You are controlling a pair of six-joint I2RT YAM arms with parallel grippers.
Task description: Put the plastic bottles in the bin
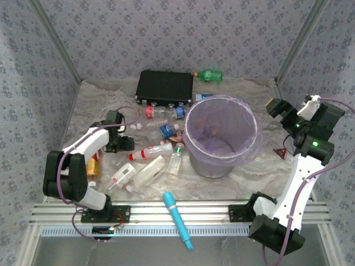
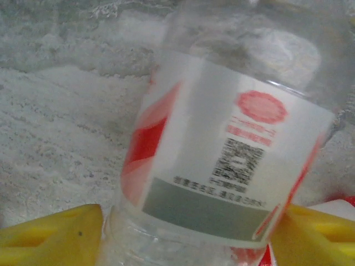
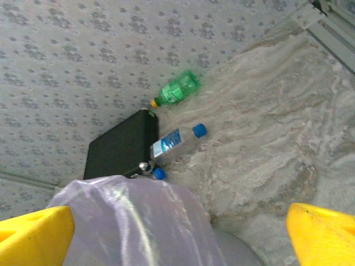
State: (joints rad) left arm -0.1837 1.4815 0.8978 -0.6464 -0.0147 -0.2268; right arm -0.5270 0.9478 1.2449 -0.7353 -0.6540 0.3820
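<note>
A clear bottle with a red-and-white label lies between the yellow fingers of my left gripper, which are still closing on it. From above, the left gripper is low over the table, left of a cluster of several plastic bottles. The bin, a grey bucket with a lilac bag, stands at centre. A green bottle lies at the back. My right gripper hangs open to the right of the bin, with the bag under its left finger. The right wrist view has the green bottle and a blue-capped bottle.
A flat black box sits at the back, left of the green bottle. A cyan stick lies across the front rail. An orange bottle rests by the left arm. A small red item lies right of the bin.
</note>
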